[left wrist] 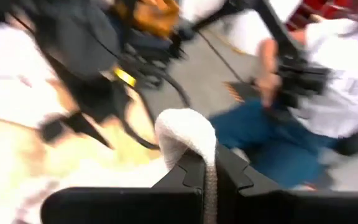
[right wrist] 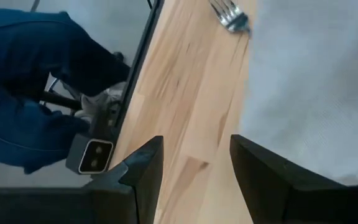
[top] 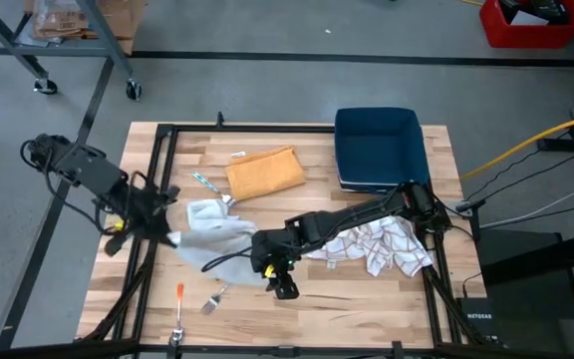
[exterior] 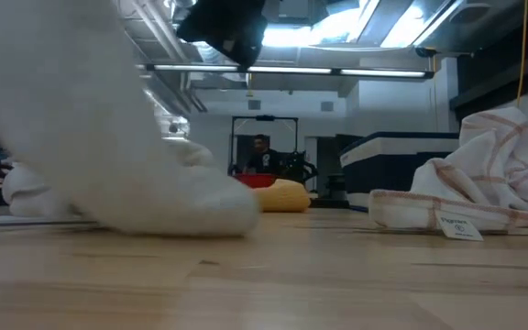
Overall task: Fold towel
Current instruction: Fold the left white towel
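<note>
Light is even and fairly bright in the high view, with soft, short shadows under the arms on the table (top: 367, 299). In the low view, ceiling lights (exterior: 356, 27) glare white overhead; the white towel (exterior: 108, 137) close to the lens is out of focus and washed out, while the checked cloth (exterior: 484, 174) is sharper. The left wrist view is heavily motion-blurred; only the fold of towel (left wrist: 185, 134) between the fingers reads clearly. The right wrist view is bright, the fork (right wrist: 232, 18) slightly soft.
</note>
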You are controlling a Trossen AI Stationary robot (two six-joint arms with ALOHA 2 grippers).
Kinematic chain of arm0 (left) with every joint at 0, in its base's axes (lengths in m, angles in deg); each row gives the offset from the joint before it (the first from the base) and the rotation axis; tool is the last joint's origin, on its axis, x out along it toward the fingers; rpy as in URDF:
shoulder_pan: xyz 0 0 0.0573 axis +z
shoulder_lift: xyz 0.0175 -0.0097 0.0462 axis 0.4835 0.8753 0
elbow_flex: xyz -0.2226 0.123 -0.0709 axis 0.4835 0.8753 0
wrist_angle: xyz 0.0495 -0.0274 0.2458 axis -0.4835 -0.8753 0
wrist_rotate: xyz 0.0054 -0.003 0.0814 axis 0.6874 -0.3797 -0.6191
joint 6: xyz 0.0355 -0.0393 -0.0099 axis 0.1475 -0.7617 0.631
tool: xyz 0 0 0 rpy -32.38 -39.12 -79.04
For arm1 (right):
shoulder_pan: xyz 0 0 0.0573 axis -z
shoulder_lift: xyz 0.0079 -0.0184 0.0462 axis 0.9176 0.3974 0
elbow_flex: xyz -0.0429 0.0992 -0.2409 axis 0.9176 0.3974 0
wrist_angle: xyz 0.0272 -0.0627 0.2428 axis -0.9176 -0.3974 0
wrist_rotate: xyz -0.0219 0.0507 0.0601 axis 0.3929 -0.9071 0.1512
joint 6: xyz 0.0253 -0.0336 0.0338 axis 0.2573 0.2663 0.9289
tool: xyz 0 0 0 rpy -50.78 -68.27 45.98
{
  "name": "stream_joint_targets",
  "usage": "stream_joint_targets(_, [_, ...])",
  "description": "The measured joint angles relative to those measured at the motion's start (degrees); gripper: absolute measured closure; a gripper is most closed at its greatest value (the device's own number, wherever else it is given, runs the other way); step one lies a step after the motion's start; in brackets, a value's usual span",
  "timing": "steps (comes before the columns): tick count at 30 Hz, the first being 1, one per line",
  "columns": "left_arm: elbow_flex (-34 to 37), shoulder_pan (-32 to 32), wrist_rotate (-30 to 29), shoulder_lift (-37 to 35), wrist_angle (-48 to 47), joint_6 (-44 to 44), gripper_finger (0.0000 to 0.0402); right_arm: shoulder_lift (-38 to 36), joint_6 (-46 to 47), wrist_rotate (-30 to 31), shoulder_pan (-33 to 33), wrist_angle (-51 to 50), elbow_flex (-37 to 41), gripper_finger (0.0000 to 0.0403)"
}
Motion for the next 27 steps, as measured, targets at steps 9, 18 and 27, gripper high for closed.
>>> stream_joint_targets(9, [0.0, -4.6, 1.6, 4.4, -3.8, -5.6, 0.0401, 0.0, -0.4, 8.3, 0.0, 0.7, 0.0, 0.0215])
stream_joint_targets(18, [0.0, -5.3, 1.4, 8.2, -3.6, -5.5, 0.0401, 0.0, -0.7, 18.8, 2.2, 4.9, 0.0, 0.0215])
stream_joint_targets(27, [0.0, -5.3, 0.9, 8.8, -3.2, -5.4, 0.0401, 0.8, -0.8, 17.9, 7.2, 7.8, 0.0, 0.0215])
